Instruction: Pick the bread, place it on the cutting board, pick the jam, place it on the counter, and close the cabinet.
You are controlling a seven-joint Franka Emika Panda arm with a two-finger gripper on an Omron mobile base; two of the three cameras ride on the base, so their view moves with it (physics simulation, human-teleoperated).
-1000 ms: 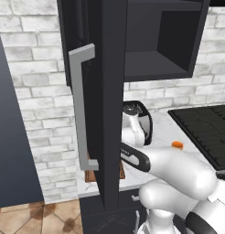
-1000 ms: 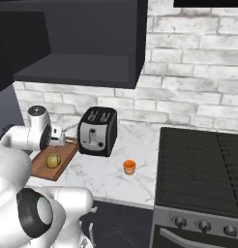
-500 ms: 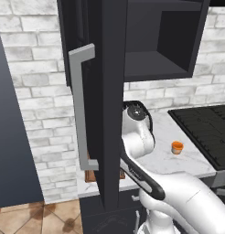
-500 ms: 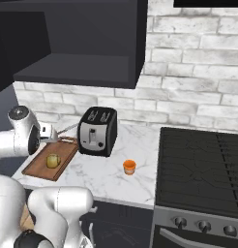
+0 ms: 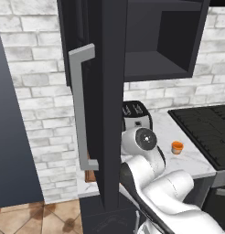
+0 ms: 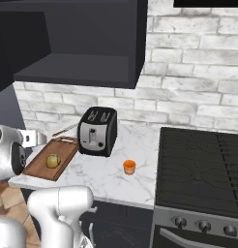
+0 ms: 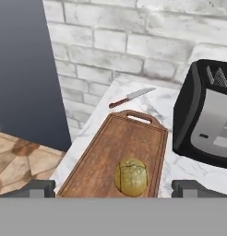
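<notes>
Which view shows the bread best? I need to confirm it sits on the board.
The hand view: the bread lies close and unobstructed on the cutting board. The right base view shows it small but clear; in the left base view the cabinet door blocks it.

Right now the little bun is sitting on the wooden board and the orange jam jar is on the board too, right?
Not quite. The bun is on the wooden board, but the jam jar stands on the white counter, off to the toaster's other side. The right base view shows it.
</notes>
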